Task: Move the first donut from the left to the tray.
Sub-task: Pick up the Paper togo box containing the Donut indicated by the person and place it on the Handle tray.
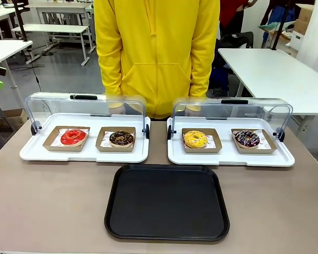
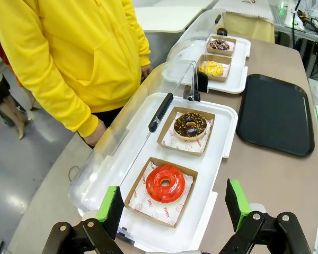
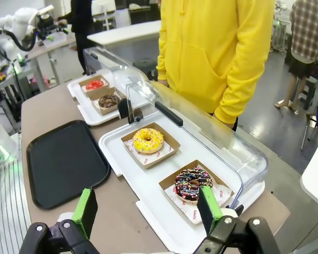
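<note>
Its lid [image 1: 85, 105] raised for access, the red donut [image 1: 73, 137] waits beyond the far-left corner of the tray [image 1: 167, 206], the left gripper [image 2: 175, 203] poised well to the left of it wide open and empty, the right gripper [image 3: 147, 209] equally open and empty.

Leftmost donut [image 1: 73, 137] — behind-left of tray [image 1: 167, 203].

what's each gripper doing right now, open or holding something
Left gripper: open, holding nothing; the glossy red-glazed ring donut is not gripped.
Right gripper: open, holding nothing.
</note>
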`<state>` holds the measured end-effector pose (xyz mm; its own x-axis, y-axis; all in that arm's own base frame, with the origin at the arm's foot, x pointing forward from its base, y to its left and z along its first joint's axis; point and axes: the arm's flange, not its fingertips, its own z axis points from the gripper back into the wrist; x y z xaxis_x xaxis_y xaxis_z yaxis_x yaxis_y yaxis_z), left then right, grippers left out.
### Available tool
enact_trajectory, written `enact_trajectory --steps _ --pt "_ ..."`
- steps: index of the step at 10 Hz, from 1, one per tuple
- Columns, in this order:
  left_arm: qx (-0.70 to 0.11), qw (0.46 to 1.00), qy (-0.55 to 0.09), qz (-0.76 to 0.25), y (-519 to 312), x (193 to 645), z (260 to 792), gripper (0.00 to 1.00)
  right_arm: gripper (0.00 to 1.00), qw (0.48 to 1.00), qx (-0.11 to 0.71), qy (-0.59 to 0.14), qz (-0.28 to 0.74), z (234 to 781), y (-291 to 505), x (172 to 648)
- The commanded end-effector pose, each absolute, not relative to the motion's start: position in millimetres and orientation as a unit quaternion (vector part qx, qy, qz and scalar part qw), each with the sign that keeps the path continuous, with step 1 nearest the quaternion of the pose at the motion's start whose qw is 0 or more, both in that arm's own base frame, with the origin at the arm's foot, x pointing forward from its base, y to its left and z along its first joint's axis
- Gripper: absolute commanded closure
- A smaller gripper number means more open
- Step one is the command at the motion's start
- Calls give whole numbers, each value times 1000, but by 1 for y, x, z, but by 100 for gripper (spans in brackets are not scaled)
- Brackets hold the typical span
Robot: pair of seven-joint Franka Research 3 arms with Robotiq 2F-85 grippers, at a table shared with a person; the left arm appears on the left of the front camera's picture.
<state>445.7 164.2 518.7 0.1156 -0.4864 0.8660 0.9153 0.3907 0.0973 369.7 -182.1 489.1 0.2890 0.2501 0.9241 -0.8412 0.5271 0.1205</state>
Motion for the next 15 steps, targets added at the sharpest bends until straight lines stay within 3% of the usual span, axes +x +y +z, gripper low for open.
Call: enact_trajectory --steps 1,15 --pt "-248 703 -447 -495 163 446 520 0 0 726 314 -482 377 489 -182 372" --pt "-248 703 -447 -495 163 446 520 0 0 726 314 -482 377 489 -182 372"
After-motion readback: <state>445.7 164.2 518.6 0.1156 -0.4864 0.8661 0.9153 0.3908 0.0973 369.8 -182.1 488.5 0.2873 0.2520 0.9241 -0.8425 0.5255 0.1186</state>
